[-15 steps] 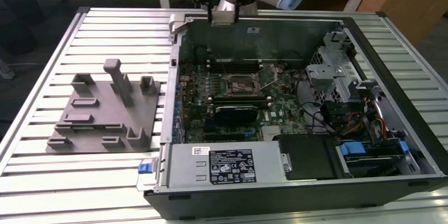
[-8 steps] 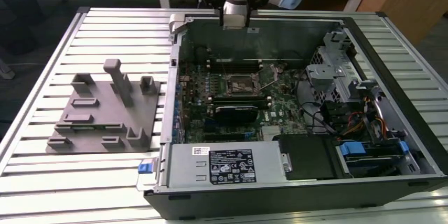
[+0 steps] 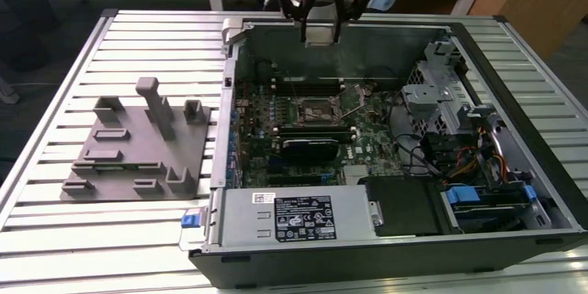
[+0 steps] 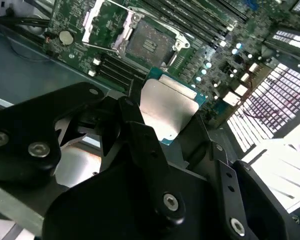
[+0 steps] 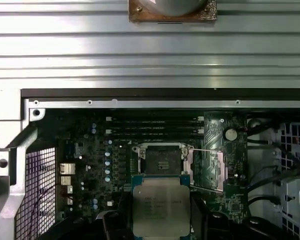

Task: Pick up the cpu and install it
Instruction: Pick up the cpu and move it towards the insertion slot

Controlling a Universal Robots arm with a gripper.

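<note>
Claw: my gripper [image 3: 320, 30] hangs above the far side of the open computer case [image 3: 395, 256], well apart from the board below.
Grip: the fingers [image 4: 140, 132] are closed partway, pinching two opposite edges of the cpu [image 4: 167, 107]. They touch nothing else.
Cpu: it is carried in the air, silver top facing both wrist cameras, and is not yet seated.
Socket: the CPU socket [image 5: 160, 160] sits bare on the motherboard [image 3: 368, 135], its metal frame [image 5: 216, 165] swung aside.
Key relation: in the first wrist view the socket lies just past the chip's far edge, with their edges parallel. I judge it below and ahead of the claw.
Nearby: a grey fixture plate [image 3: 138, 149] rests on the slatted table [image 3: 55, 253], toward the exterior view's left.
</note>
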